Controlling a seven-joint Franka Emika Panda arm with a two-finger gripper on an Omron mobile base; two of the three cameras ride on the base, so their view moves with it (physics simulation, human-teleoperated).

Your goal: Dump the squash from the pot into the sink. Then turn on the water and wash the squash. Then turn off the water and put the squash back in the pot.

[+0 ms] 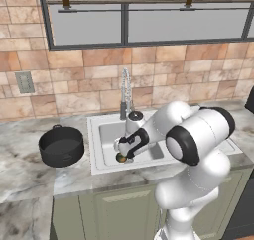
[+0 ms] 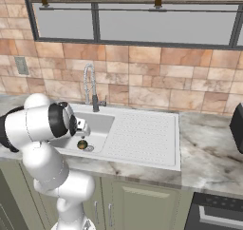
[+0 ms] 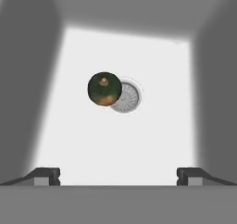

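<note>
The squash [image 3: 104, 88], dark green with an orange patch, lies on the floor of the sink [image 3: 115, 140], touching the edge of the round drain [image 3: 127, 97]. My gripper [image 3: 118, 177] hangs open straight above the basin, nothing between its fingertips [image 3: 46, 176], with the squash ahead of them. In the left base view the gripper [image 1: 125, 153] reaches down into the sink [image 1: 94, 145] just over the squash [image 1: 120, 157]. The black pot [image 1: 61, 146] stands on the counter left of the sink. The squash [image 2: 82, 144] also shows under the hand in the right base view.
The chrome coil faucet [image 1: 125, 92] rises behind the basin, and no stream shows. The ribbed drainboard [image 2: 137, 134] extends right of the basin. A dark object [image 2: 237, 124] sits at the far right counter edge. Basin walls close in on both sides of the hand.
</note>
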